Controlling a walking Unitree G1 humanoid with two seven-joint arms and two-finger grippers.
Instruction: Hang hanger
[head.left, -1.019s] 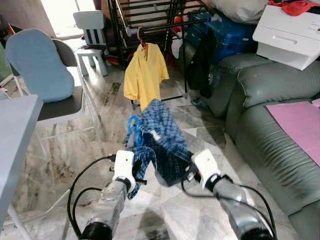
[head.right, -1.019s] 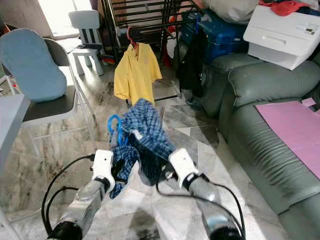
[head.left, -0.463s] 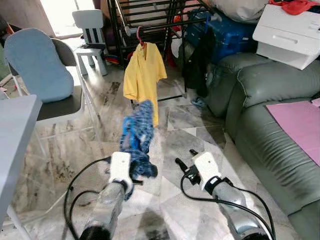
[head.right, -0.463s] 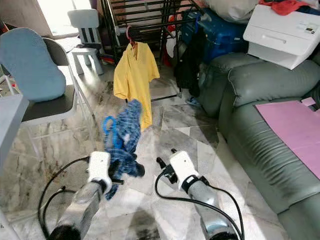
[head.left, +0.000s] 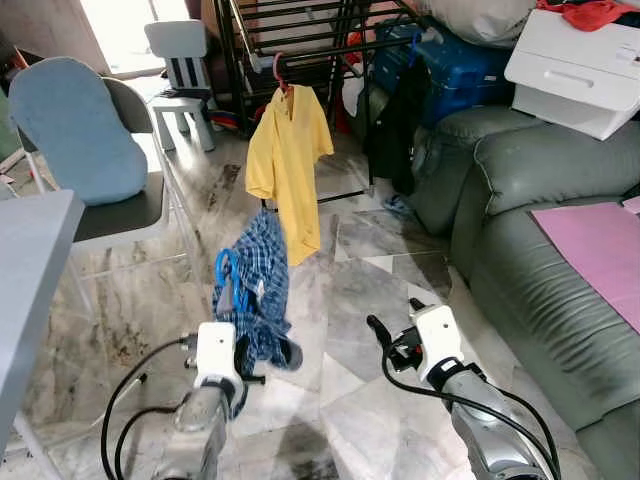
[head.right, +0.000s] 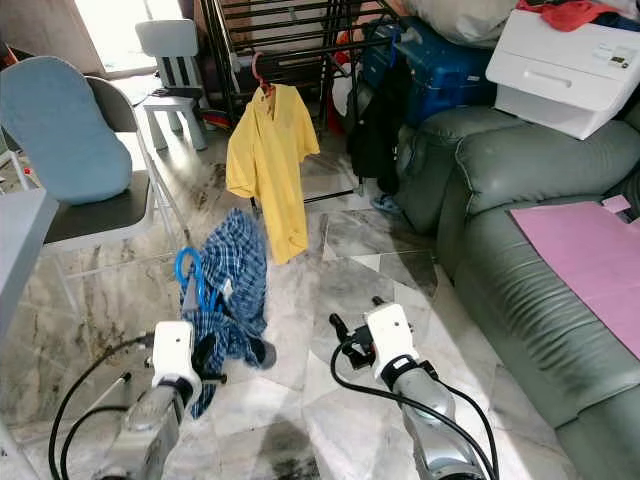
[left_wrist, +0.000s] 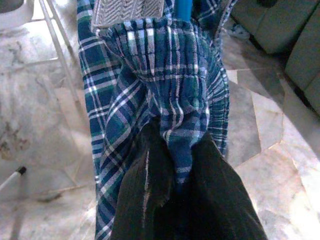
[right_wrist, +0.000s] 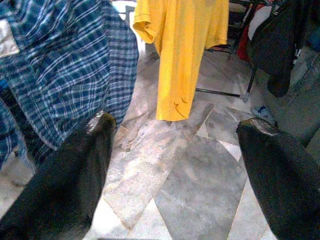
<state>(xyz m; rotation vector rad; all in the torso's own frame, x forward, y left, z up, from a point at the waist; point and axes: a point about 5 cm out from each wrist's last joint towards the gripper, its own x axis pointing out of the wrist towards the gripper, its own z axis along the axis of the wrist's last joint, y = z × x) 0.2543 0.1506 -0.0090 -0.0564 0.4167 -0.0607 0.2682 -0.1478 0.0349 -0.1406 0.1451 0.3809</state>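
Observation:
A blue plaid garment (head.left: 256, 290) hangs on a blue hanger (head.left: 227, 284) over the marble floor. My left gripper (left_wrist: 175, 167) is shut on the garment's bunched lower cloth, low at the left (head.left: 255, 360). To its right my right gripper (head.left: 390, 342) stands open with nothing in it; between its spread fingers (right_wrist: 92, 150) the floor shows. Beyond them a yellow shirt (head.left: 290, 150) hangs from a pink hanger (head.left: 282, 75) on the black clothes rack (head.left: 300, 40). The plaid cloth covers most of the blue hanger.
A green sofa (head.left: 540, 200) with a pink mat (head.left: 595, 245) runs along the right. A white drawer unit (head.left: 580, 60) sits on it. A chair with a blue cushion (head.left: 75, 130) and a grey table edge (head.left: 25, 270) stand at the left. Dark clothes (head.left: 400, 120) hang on the rack.
My right gripper has let go of the plaid garment and drawn off to the right. The garment has swung left and now hangs from my left gripper alone.

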